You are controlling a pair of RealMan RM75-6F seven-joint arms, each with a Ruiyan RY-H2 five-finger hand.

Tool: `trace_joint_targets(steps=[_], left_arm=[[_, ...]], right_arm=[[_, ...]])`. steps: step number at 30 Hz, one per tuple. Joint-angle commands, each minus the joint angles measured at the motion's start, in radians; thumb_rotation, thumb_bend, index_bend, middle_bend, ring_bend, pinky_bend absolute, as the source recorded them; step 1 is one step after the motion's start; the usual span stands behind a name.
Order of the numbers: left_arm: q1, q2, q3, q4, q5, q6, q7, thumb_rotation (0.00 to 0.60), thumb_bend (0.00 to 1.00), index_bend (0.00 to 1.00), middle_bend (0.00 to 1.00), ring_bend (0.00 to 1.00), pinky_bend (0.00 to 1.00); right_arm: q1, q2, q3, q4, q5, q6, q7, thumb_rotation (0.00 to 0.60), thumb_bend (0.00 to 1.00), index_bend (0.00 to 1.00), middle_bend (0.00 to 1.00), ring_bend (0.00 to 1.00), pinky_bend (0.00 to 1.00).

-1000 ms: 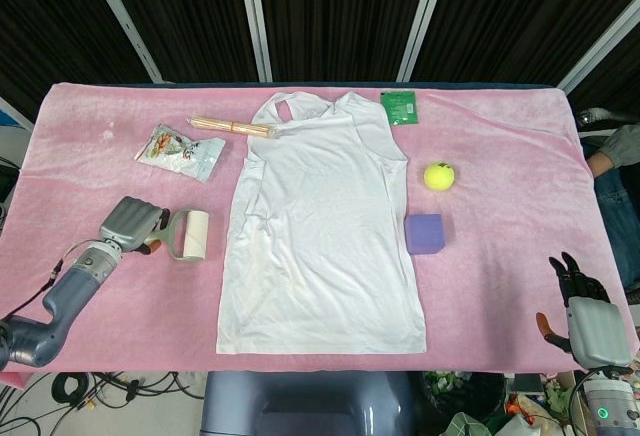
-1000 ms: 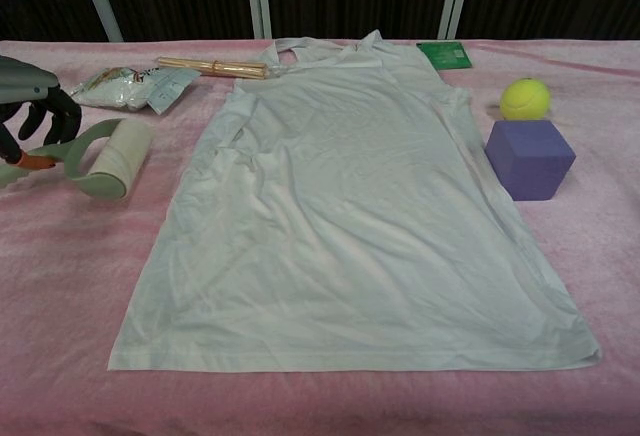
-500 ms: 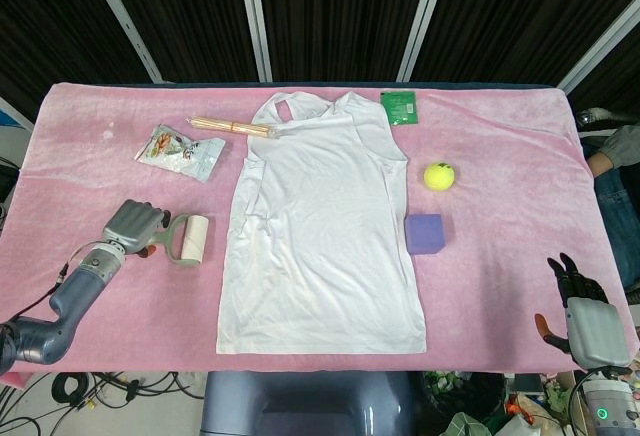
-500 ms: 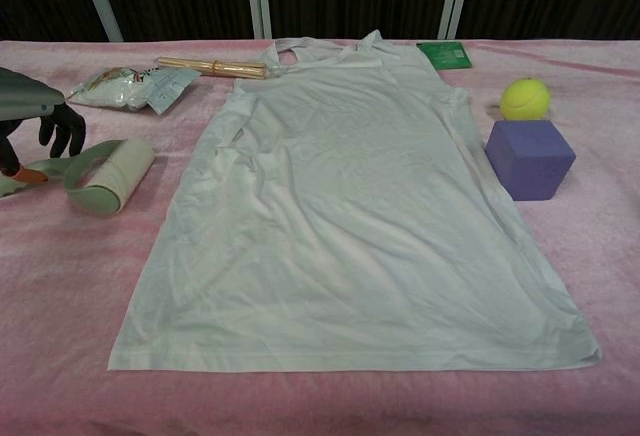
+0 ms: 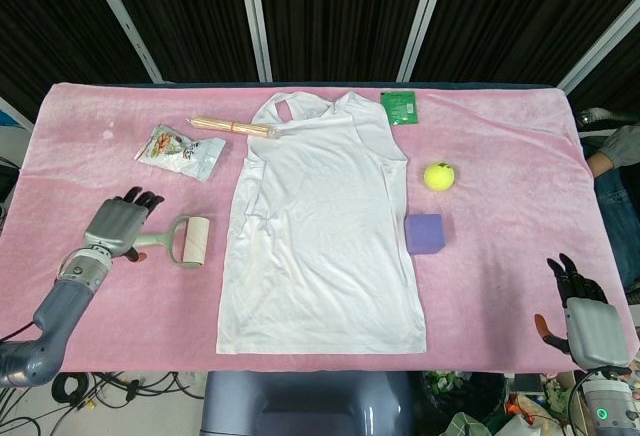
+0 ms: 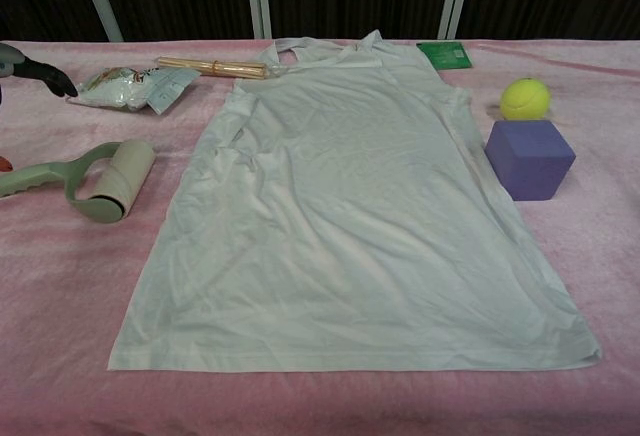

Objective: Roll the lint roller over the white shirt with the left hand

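Note:
The white sleeveless shirt (image 5: 320, 236) (image 6: 350, 206) lies flat in the middle of the pink table. The lint roller (image 5: 188, 241) (image 6: 108, 182) lies on the cloth just left of the shirt, its pale green handle pointing left. My left hand (image 5: 118, 224) hovers over the handle's end with its fingers spread, holding nothing. In the chest view only the dark fingertips (image 6: 40, 71) of that hand show at the left edge, above the handle. My right hand (image 5: 588, 318) hovers at the table's near right corner, fingers stretched out and empty.
A snack packet (image 5: 180, 151) and a bundle of wooden sticks (image 5: 230, 126) lie at the back left. A green packet (image 5: 400, 106) sits by the shirt's right shoulder. A tennis ball (image 5: 439, 175) and a purple cube (image 5: 424, 233) stand right of the shirt.
My left hand has let go of the lint roller's handle, opened and risen a little. The roller now lies flat on the table. The right hand stayed still.

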Motion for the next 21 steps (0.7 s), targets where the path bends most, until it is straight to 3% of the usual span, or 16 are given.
trace_joint_targets(steps=[1, 7, 13, 21], left_arm=[[0.135, 0.064, -0.008, -0.100, 0.207, 0.246, -0.105, 0.600, 0.13, 0.16, 0.15, 0.03, 0.26], [0.318, 0.105, 0.094, -0.172, 0.435, 0.458, -0.178, 0.600, 0.13, 0.20, 0.17, 0.03, 0.24], [0.495, 0.075, 0.175, -0.126, 0.599, 0.624, -0.296, 0.600, 0.13, 0.19, 0.12, 0.00, 0.19], [0.578, 0.045, 0.154, -0.030, 0.631, 0.665, -0.394, 0.600, 0.13, 0.19, 0.11, 0.00, 0.14]], right_arm=[[0.000, -0.001, 0.000, 0.000, -0.002, 0.002, -0.002, 0.600, 0.28, 0.04, 0.00, 0.15, 0.15], [-0.001, 0.000, -0.002, 0.003, -0.014, 0.009, -0.007, 0.600, 0.28, 0.05, 0.00, 0.15, 0.15], [0.001, 0.001, -0.010, 0.018, -0.049, 0.019, -0.010, 0.600, 0.28, 0.05, 0.00, 0.15, 0.15], [0.001, 0.005, -0.015, 0.033, -0.075, 0.025, 0.000, 0.600, 0.28, 0.05, 0.00, 0.14, 0.15]])
